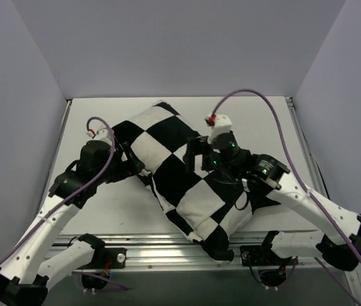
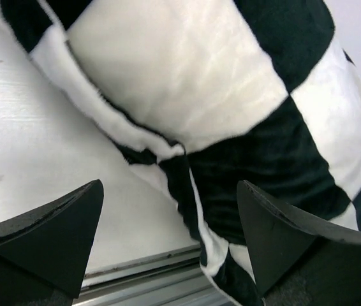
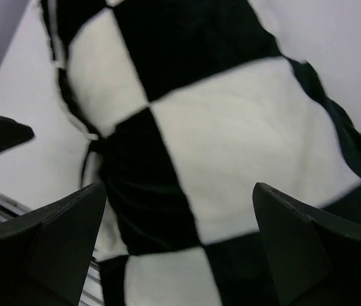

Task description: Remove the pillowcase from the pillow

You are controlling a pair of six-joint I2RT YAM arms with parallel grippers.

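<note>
Currently pillowcase (image 1: 187,185) lies diagonally across the counter (image 1: 113,213), reaching its near edge. Left gripper (image 2: 168,191) and right gripper (image 3: 179,191) both spread, grasping nothing.

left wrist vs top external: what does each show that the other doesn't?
Left wrist only: the pillowcase edge seam up close, framed by the open left gripper. Top external only: the whole pillowcase lying diagonally, with the right gripper over it. Both: the pillowcase on the white table, with the left gripper at its left edge.
</note>
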